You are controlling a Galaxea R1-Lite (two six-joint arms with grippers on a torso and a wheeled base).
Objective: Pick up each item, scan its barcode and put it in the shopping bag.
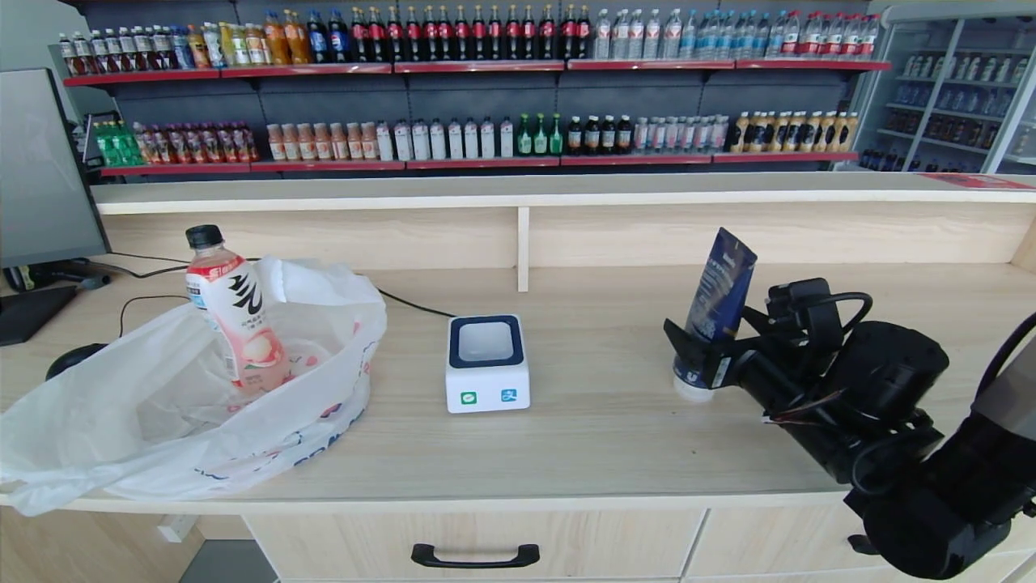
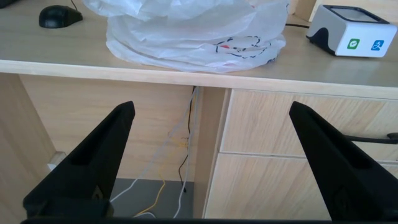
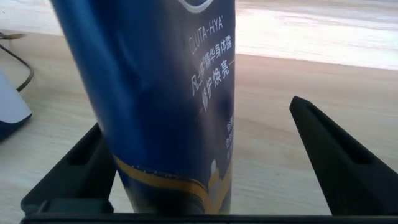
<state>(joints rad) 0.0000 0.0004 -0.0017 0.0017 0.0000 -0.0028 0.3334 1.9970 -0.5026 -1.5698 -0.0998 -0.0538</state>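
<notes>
Right gripper (image 1: pixel 712 342) nearest, low over counter (image 1: pixel 599 437), fingers spread either side of dark blue tube (image 1: pixel 722 283), not pinching (gap beside one finger in right wrist view). Tube stands cap-down, leaning slightly, well right of scanner (image 1: pixel 486 364). Left gripper (image 2: pixel 211 109) splayed wide, empty, below counter edge. Peach drink bottle (image 1: pixel 235 316) upright inside white shopping bag (image 1: pixel 162 405), left of scanner.

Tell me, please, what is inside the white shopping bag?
One pink drink bottle stands in the shopping bag, leaning slightly. The bag's folds cover its lower corners, so smaller items there cannot be excluded.
</notes>
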